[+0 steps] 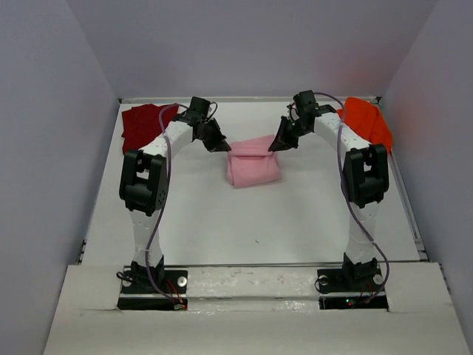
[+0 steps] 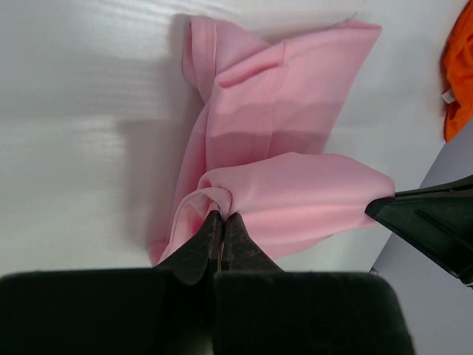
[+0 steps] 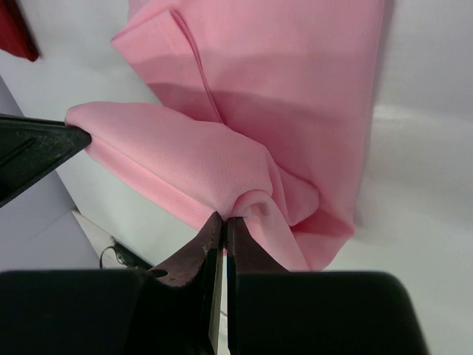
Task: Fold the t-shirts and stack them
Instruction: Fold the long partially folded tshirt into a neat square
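Light pink t-shirt [image 1: 253, 163], partly folded and creased, in the middle of the table [image 1: 259, 218], its near edge pinched by the left hand [image 1: 220, 145] and right hand [image 1: 276, 145]; dark red t-shirt [image 1: 144, 126] far left, orange t-shirt [image 1: 368, 120] far right.

No readable text, labels or numbers anywhere

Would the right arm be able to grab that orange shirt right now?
Probably not yet: its pincer is shut on the pink shirt. The orange shirt lies uncovered close by, though.
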Available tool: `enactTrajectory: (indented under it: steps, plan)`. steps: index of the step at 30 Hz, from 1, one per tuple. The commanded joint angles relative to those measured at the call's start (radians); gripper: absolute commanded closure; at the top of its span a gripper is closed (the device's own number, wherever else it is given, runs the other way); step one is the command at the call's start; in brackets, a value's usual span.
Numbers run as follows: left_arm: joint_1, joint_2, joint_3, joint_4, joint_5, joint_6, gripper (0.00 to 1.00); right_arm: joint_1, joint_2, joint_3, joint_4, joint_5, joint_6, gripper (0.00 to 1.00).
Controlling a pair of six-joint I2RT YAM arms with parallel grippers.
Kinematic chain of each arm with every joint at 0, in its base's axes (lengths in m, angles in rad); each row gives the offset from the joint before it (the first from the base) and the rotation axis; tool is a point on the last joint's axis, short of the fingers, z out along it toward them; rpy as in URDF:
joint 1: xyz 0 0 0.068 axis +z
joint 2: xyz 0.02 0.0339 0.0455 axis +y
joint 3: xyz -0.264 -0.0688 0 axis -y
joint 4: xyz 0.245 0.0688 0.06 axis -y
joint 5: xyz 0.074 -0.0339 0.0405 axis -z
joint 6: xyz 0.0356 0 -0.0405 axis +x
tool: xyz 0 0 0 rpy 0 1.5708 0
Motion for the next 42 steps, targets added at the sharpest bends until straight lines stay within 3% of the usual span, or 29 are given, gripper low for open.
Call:
enactTrajectory:
  steps: [1, 7, 12, 13, 16, 18, 20, 22, 24, 27, 28, 34, 39, 42]
  plan:
    - [0.045, 0.066, 0.135, 0.032, 0.007, 0.037, 1.00, -0.047, 0.084, 0.126, 0.061, 0.053, 0.002, 1.00]
    - [0.062, 0.193, 0.314, 0.046, 0.018, 0.051, 1.00, -0.077, 0.208, 0.281, 0.122, 0.070, 0.014, 1.00]
    - [0.073, 0.274, 0.365, 0.137, 0.059, 0.021, 0.99, -0.077, 0.300, 0.331, 0.211, 0.108, 0.043, 1.00]
    - [0.074, 0.290, 0.376, 0.141, 0.075, 0.019, 0.93, -0.077, 0.320, 0.343, 0.211, 0.111, 0.051, 1.00]
    - [0.071, 0.344, 0.401, 0.142, 0.073, 0.025, 0.46, -0.077, 0.389, 0.406, 0.191, 0.095, 0.077, 0.90]
    - [0.073, 0.368, 0.398, 0.142, 0.072, 0.027, 0.41, -0.086, 0.438, 0.427, 0.180, 0.088, 0.089, 0.88]
    - [0.071, 0.382, 0.382, 0.155, 0.069, 0.033, 0.21, -0.086, 0.445, 0.414, 0.194, 0.113, 0.089, 0.84]
    - [0.073, 0.391, 0.381, 0.150, 0.049, 0.039, 0.01, -0.086, 0.437, 0.403, 0.205, 0.140, 0.085, 0.66]
    - [0.073, 0.400, 0.385, 0.142, 0.043, 0.054, 0.01, -0.086, 0.402, 0.384, 0.234, 0.167, 0.066, 0.42]
    - [0.073, 0.371, 0.373, 0.130, 0.026, 0.076, 0.01, -0.086, 0.325, 0.345, 0.277, 0.182, 0.034, 0.28]
    - [0.073, 0.359, 0.359, 0.133, 0.018, 0.077, 0.01, -0.086, 0.308, 0.334, 0.279, 0.190, 0.031, 0.17]
    - [0.071, 0.263, 0.326, 0.138, 0.049, 0.077, 0.01, -0.086, 0.221, 0.341, 0.245, 0.149, -0.010, 0.17]
    - [0.061, 0.149, 0.258, 0.167, 0.090, 0.073, 0.01, -0.086, 0.113, 0.222, 0.237, 0.107, -0.018, 0.18]
    - [0.050, 0.077, 0.186, 0.199, 0.122, 0.045, 0.01, -0.086, 0.070, 0.180, 0.211, 0.095, -0.029, 0.28]
